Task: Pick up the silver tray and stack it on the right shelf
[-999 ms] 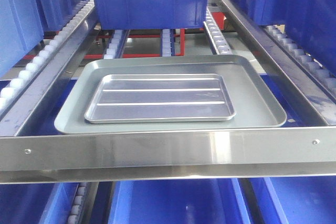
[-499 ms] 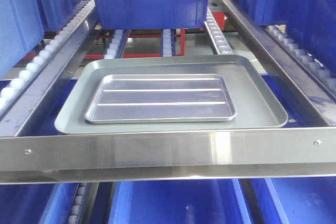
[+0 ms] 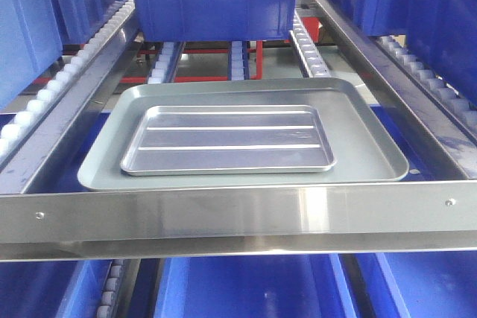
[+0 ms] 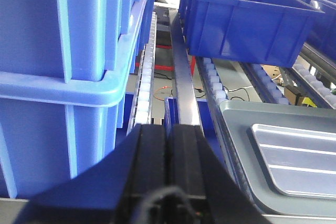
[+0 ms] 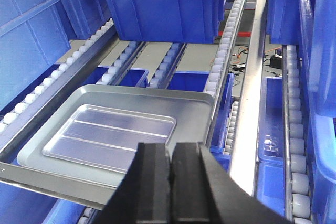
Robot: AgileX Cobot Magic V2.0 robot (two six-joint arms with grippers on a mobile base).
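On the shelf (image 3: 223, 214), the silver tray (image 3: 227, 141) lies inside a grey tray (image 3: 358, 147) (flat, nested). Both grippers, left (image 4: 167, 145) and right (image 5: 170, 158), hang clenched, holding nothing.

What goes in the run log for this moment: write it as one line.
shiny ridged silver tray: nested in dull grey tray on roller shelf | left gripper: shut, empty | right gripper: shut, empty

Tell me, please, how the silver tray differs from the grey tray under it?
The silver tray is shiny, the grey tray dull. The silver tray is smaller and lies inside the grey tray. The silver tray's floor has raised ridges; the grey tray's looks smooth. Both are shallow, rectangular and round-cornered.
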